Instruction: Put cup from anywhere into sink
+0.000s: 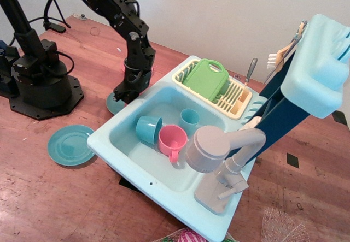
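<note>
The pale blue sink (117, 143) fills the middle of the view, with a grey faucet (210, 149) at its front and a cream dish rack (236, 99) at its back. Its basin holds a pink mug with a handle (172, 139) and two teal cups (148, 129) (190, 120). My gripper (127, 94) hangs low just outside the sink's back-left corner, over a teal plate (113, 105). Its jaws are dark and seen end-on, so I cannot tell whether they hold anything. The small plain pink cup does not show; the arm covers the spot behind it.
A second teal plate (70, 145) lies on the wooden table left of the sink. A black arm base (41, 86) stands at far left. A green cutting board (206, 78) leans in the rack. A tall blue shelf unit (317, 62) rises at right.
</note>
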Controlling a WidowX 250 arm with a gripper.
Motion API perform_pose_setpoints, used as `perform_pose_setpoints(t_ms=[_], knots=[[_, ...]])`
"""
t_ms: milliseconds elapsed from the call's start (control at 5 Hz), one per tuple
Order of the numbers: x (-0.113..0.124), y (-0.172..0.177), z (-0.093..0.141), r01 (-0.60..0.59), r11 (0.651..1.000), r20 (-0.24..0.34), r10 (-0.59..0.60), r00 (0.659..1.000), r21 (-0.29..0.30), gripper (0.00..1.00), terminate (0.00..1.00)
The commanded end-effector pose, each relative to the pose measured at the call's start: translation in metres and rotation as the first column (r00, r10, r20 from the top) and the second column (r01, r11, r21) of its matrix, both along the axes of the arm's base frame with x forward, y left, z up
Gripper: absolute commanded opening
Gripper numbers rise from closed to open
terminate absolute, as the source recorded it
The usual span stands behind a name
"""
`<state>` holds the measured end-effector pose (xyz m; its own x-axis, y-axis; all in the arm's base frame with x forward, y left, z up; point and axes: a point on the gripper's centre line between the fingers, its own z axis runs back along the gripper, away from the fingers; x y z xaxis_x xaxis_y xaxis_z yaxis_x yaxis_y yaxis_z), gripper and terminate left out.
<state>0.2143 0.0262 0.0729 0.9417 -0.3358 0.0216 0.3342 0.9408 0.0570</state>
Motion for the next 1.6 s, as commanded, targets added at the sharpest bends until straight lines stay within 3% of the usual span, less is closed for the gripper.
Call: perform_pose_setpoints(t_ms=[0,200,400,600,800,1000,1200,1400], knots=[[0.015,-0.005,0.004,0.067,0.998,0.008,-0.067,0.998,0.005,0.0,0.0],[-0.006,0.002,0.039,0.017,0.999,0.014,-0.018,1.0,0.043,0.0,0.0],[-0.025,0.02,0.089,0.004,0.996,-0.031,-0.002,1.0,0.09,0.0,0.0],[-0.027,0.025,0.139,-0.011,0.987,0.014,0.008,1.0,0.161,0.0,0.0],[0.021,0.012,0.187,0.051,0.977,0.1,-0.073,0.992,0.206,0.0,0.0],[0.07,-0.005,0.183,0.146,0.972,0.115,-0.17,0.979,0.186,0.0,0.0],[0.119,-0.029,0.161,0.2,0.97,0.124,-0.217,0.968,0.135,0.0,0.0],[0.127,-0.04,0.147,0.242,0.965,0.103,-0.252,0.962,0.102,0.0,0.0]])
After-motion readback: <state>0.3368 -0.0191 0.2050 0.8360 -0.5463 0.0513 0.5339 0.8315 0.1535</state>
